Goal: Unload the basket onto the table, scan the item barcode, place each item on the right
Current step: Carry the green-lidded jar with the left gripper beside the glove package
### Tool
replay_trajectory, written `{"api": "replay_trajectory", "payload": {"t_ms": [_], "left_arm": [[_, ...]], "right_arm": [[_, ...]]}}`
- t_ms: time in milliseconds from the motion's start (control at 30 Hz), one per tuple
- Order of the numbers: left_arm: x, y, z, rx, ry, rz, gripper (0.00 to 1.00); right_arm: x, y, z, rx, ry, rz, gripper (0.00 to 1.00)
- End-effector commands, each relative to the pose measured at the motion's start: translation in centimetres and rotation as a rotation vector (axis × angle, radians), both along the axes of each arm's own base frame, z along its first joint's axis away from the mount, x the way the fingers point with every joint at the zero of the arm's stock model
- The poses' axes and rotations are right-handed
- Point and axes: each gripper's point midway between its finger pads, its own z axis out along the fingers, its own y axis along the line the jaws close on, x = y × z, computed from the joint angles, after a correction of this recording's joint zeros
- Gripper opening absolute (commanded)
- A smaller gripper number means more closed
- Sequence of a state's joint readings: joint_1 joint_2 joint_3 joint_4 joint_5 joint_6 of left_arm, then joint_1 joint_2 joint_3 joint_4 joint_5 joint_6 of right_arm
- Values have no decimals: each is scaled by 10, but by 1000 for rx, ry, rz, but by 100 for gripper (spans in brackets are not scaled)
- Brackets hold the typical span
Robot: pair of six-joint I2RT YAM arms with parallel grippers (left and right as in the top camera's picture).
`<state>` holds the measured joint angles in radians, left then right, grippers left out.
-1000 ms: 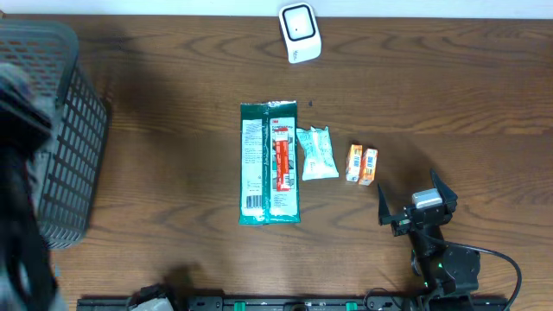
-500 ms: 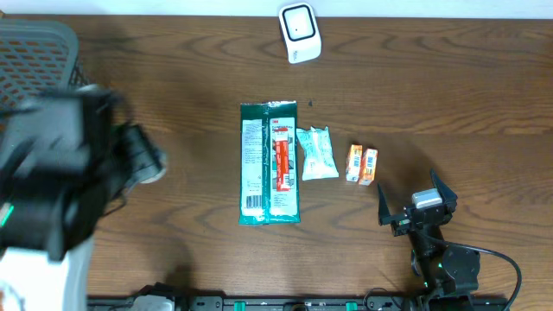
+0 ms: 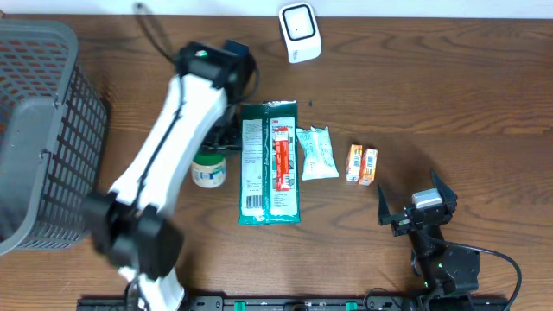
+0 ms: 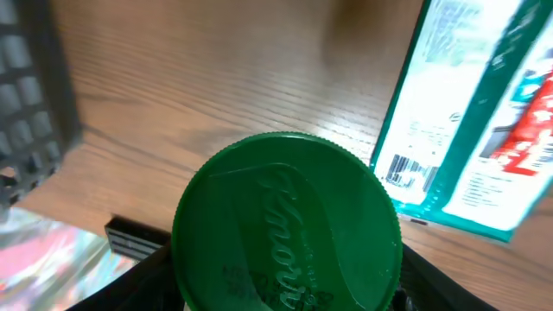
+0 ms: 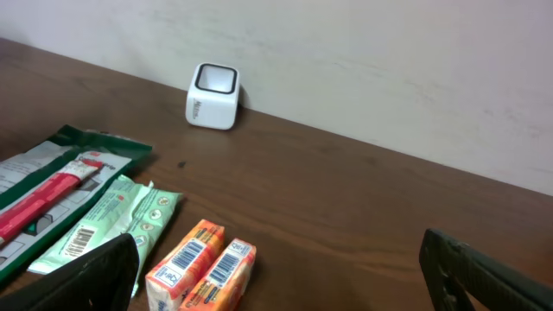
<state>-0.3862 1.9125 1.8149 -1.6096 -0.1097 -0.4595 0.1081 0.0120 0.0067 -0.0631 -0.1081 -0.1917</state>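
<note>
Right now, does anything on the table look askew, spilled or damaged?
Nothing stands out. The large green packet, the small packet and the two orange boxes lie flat in a row, intact. The jar in the left gripper is upright, lid on. Nothing is spilled.

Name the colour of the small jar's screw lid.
Green; the jar lid shows best in the left wrist view.
</note>
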Motion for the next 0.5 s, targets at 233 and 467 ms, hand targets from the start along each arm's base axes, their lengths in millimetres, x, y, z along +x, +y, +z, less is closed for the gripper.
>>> {"api": "replay_trajectory", "payload": {"t_ms": [233,467], "left_arm": [[-6,-18,-78,-1,302,-41,50],[-3,-21,-110,14,354,-36,50]], "right_arm": [[0,1,0,3,1,4,99],[0,1,0,3,1,4,99]]}}
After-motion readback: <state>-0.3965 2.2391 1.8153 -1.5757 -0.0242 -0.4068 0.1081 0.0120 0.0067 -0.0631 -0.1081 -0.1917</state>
